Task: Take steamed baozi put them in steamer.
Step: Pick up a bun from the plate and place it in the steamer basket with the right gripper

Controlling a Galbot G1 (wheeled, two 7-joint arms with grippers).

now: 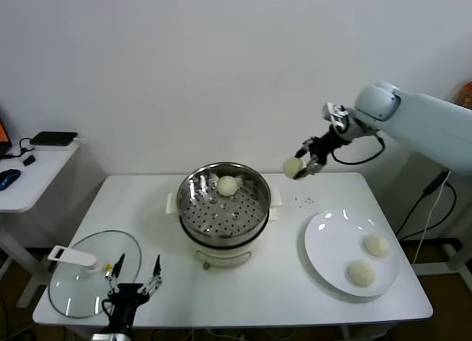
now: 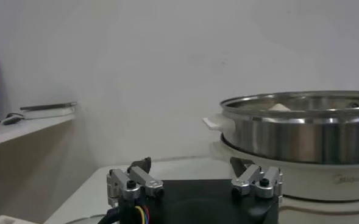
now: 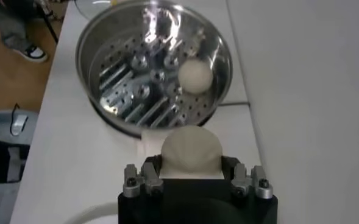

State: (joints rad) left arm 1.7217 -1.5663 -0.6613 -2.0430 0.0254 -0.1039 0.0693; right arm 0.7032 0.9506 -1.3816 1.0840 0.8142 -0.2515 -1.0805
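Nearest, the left tool waits released over the counter. One baozi sits in the steamer. The right tool, grasping another baozi, should carry it leftward above the rim before releasing.

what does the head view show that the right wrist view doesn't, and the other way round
Only the head view shows the white plate with two baozi on it, the glass lid, and the open left gripper low beside that lid. Only the right wrist view shows how the fingers clamp the held baozi on both sides, and the floor beside the table. Both show the right gripper holding a bun near the steamer, with one baozi already on its perforated tray.
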